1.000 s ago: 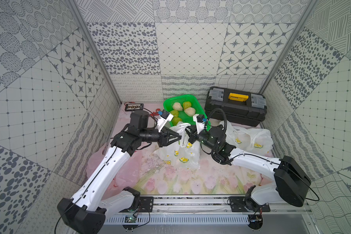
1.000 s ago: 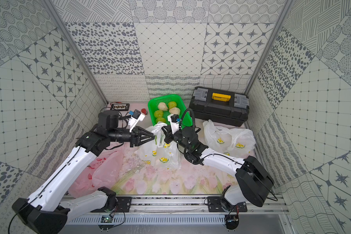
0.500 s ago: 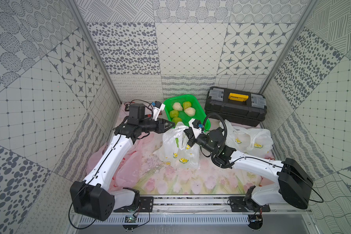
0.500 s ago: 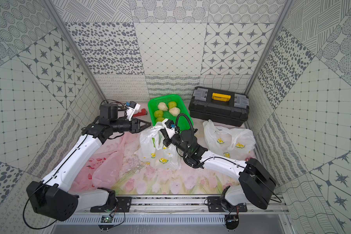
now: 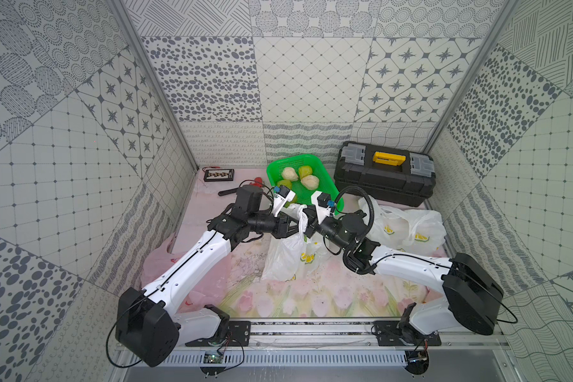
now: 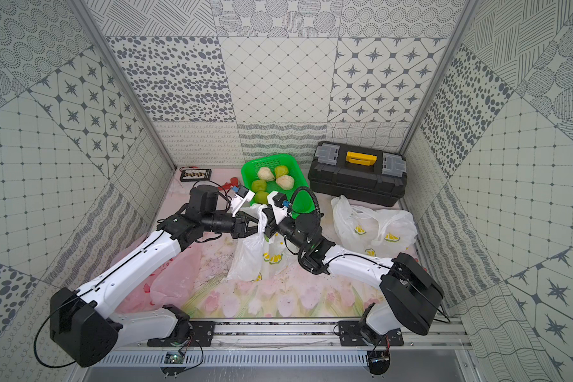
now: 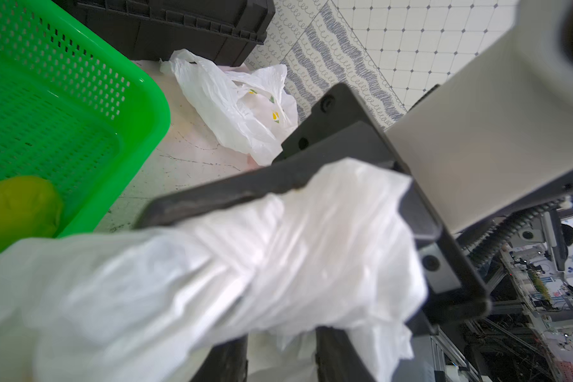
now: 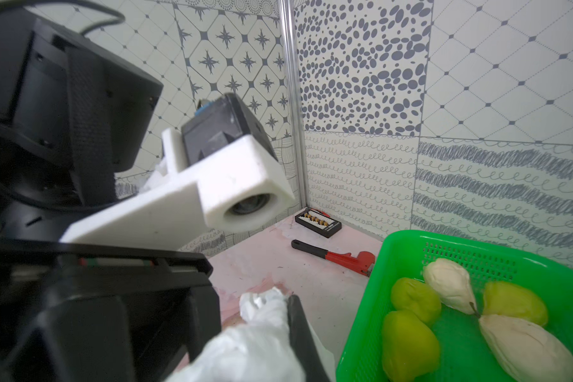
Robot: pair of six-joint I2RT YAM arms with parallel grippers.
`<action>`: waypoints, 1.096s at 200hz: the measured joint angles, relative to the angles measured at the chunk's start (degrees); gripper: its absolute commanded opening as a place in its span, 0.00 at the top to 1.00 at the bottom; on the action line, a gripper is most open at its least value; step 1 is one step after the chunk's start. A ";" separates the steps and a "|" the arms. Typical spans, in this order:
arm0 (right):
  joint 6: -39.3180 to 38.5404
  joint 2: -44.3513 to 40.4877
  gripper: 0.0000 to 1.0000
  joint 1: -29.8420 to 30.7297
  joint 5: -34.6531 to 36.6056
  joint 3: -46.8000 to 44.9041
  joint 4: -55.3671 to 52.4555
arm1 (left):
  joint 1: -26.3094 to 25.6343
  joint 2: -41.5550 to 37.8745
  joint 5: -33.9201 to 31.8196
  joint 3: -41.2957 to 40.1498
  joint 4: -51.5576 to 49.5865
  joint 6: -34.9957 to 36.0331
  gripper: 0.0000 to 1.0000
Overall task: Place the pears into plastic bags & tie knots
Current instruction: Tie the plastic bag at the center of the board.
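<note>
A white lemon-print plastic bag (image 5: 285, 258) stands mid-table with its handles twisted into a rope (image 5: 301, 215). My right gripper (image 5: 307, 222) is shut on that rope; in the right wrist view the plastic lies against its finger (image 8: 298, 330). Facing it from the other side, my left gripper (image 5: 292, 226) has its fingers (image 7: 338, 357) apart, and the bag's plastic (image 7: 245, 264) drapes over and between them. Several pears (image 5: 310, 181), yellow-green and cream, lie in the green basket (image 5: 328, 187). A second lemon-print bag (image 5: 407, 228) lies at the right, a pink bag (image 6: 176, 281) at the left.
A black toolbox (image 5: 382, 175) stands at the back right, touching the second bag. A red pipe wrench (image 8: 338, 256) and a small black board (image 5: 219, 174) lie in the back left corner. Patterned walls close in three sides.
My left gripper, back beside the basket half a second ago, has swung forward to the twisted handles opposite the right gripper. The right gripper has kept hold of the bag.
</note>
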 measured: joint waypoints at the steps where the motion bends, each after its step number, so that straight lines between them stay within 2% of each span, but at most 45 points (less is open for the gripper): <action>1: 0.33 0.02 0.92 -0.04 -0.13 -0.09 0.24 | 0.00 0.00 0.00 0.00 0.00 0.00 0.66; 55: 14.88 6.19 0.91 -3.72 -7.78 -1.86 12.90 | -0.61 -0.28 -2.03 -3.56 6.36 -3.08 0.69; 82: 19.34 8.79 0.91 -4.76 -10.60 -2.40 16.11 | -0.70 -2.34 -3.58 -6.32 7.02 -4.55 0.64; 104: 21.00 8.87 0.92 -5.07 -12.31 -2.38 17.57 | 0.13 -6.56 -4.35 -5.40 2.73 -3.23 0.60; 133: 22.32 8.87 0.92 -6.05 -13.77 -2.38 17.99 | 6.32 -11.39 -3.23 -1.90 -4.26 0.04 0.63; 169: 23.50 8.87 0.93 -6.54 -15.74 -2.38 17.97 | 12.11 -12.48 -2.03 2.38 -10.05 4.15 0.64; 197: 24.02 8.74 0.93 -6.54 -17.25 -2.08 16.90 | 12.81 -10.23 -1.79 4.42 -10.64 6.21 0.56; 219: 24.33 8.31 0.93 -6.54 -18.21 -1.81 15.74 | 11.08 -8.00 -1.81 5.73 -11.28 8.52 0.54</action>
